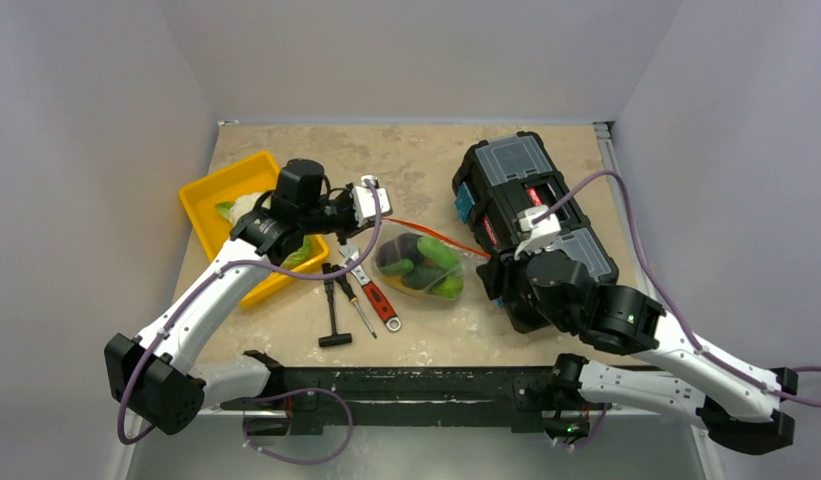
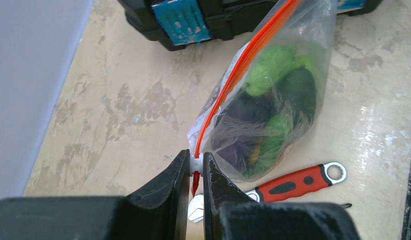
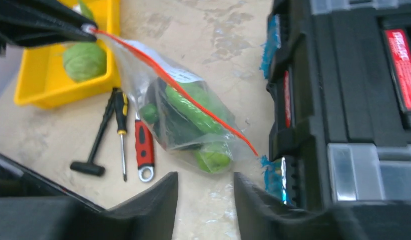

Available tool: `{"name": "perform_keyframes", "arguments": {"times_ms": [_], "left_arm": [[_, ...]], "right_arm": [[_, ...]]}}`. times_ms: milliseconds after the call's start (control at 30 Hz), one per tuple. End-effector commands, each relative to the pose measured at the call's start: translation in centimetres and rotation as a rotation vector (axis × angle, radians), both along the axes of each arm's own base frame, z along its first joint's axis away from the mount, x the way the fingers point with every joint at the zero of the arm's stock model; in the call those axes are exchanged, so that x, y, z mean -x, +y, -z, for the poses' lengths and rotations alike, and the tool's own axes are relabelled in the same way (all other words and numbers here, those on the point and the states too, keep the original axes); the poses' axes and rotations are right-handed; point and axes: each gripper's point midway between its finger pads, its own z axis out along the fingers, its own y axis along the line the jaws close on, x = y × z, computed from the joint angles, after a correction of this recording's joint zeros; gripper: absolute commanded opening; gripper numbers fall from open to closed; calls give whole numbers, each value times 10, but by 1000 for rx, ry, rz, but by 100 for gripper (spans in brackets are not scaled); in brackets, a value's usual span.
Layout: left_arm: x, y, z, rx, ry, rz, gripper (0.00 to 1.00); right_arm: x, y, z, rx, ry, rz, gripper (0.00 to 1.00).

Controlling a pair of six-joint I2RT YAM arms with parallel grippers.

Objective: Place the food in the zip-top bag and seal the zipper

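The zip-top bag (image 1: 421,265) lies mid-table with the food inside: green pieces (image 2: 271,65) and a dark purple eggplant (image 2: 243,125). Its red-orange zipper (image 1: 441,238) is pulled taut from the bag's left end towards the toolbox. My left gripper (image 2: 195,162) is shut on the zipper's small white tip and holds that end up off the table; it also shows in the top view (image 1: 371,205). My right gripper (image 3: 205,185) is open and empty, high over the table just short of the bag's (image 3: 183,115) right end, beside the toolbox. The zipper (image 3: 228,130) ends near it.
A black toolbox (image 1: 531,200) stands right of the bag. A yellow tray (image 1: 211,195) at the left holds a pale-green cabbage (image 3: 84,61) and a white cauliflower (image 1: 244,207). A red-handled wrench (image 1: 381,300), a screwdriver (image 1: 358,305) and a black T-handle tool (image 1: 331,310) lie left of the bag.
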Motion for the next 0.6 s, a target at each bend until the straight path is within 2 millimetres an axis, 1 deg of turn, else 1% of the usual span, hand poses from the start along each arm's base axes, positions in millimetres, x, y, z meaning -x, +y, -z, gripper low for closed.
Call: {"name": "perform_keyframes", "arguments": {"times_ms": [0,33,100,133,200,300,367,433,533,567], "left_arm": [[22,-13,-14,47,-26,161,0],[26,-15,-15,52,-31,179,0],[31,-16,-17,62,-40,204,0],[32,-16,-17,63,-39,212,0],[36,-17,-18,68,-42,231,0],[39,-18,-20,72,-36,241,0],[41,-18,-21,75,-37,249,0],[42,-19,-22,81,-35,258,0],[45,-20,-24,91,-33,267,0],[45,-21,-25,93,-32,272,0]], "right_arm": [[-3,44,-25,23,-57,-191,60],[-5,54,-28,38,-59,-225,67],[-12,71,-30,77,-57,-259,76],[-15,81,-35,84,-62,-285,78],[-25,97,-33,101,-59,-330,80],[-52,107,-28,98,-55,-350,81],[-62,114,-20,88,-41,-401,81],[-63,127,-14,74,-48,-476,78],[-64,138,-3,79,-27,-527,64],[-64,140,2,80,-24,-531,62]]}}
